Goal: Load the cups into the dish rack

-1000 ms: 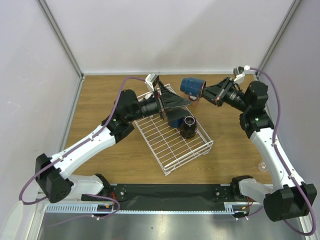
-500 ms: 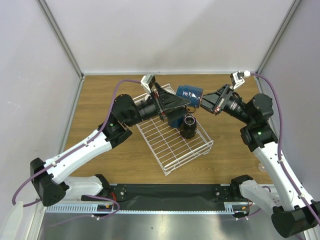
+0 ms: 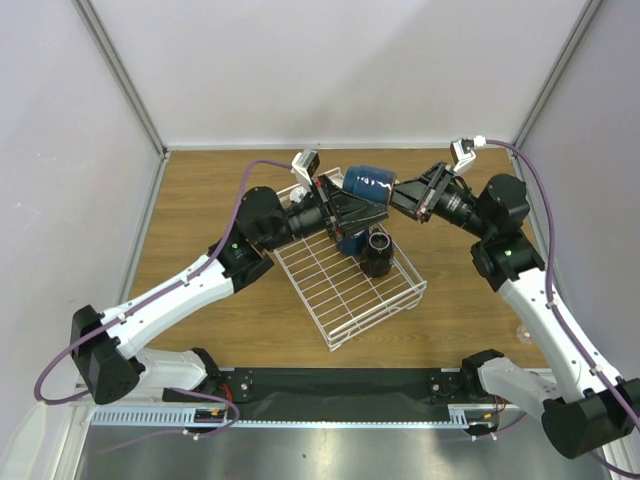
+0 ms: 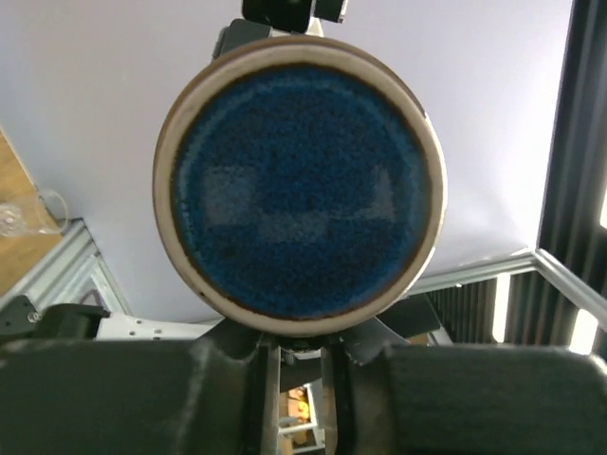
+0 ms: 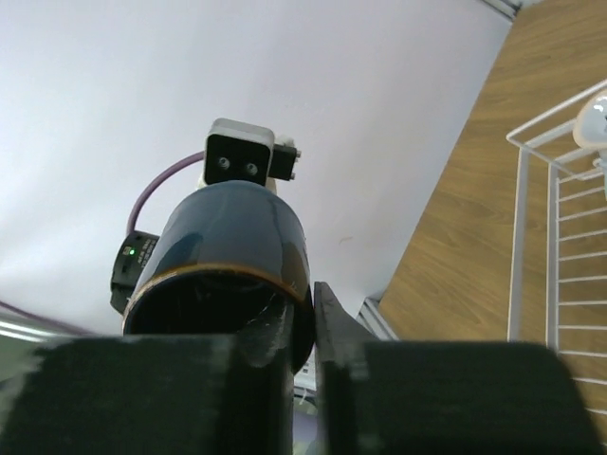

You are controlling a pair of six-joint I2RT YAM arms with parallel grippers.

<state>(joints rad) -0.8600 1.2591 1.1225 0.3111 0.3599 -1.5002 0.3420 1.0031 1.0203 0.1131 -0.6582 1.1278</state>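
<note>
Blue mug (image 3: 366, 183) is up in the air over the far end of the dish rack (image 3: 302, 296), lying on its side between the 2 arms, touching neither rack nor table. Right gripper (image 3: 403, 195) is pinched on its rim, 1 finger inside and 1 outside the wall, clear in the right wrist view (image 5: 302, 303). Left gripper (image 3: 372, 208) sits at the mug's other end. Its wrist camera looks straight at the glazed base (image 4: 299, 194) and its jaws are drawn narrow just below that base (image 4: 299, 355). I can't tell whether they have caught a handle or the wall, since the contact is hidden. This looks like a handover in mid-air, so the load step is about half done for this cup. The rack already holds 2 mugs at its far right end: a black mug (image 3: 377, 252) upside down and another blue one (image 3: 350, 238) just beside it, partly hidden under the left arm. Risks: if the right lets go before the left has a firm hold, the mug drops onto the black mug directly below and could chip both. A rim pinch is also thin, so any tug between the arms could twist the mug loose. Setting it down is tight too, because the near mugs crowd that corner and it could clip them.
</note>
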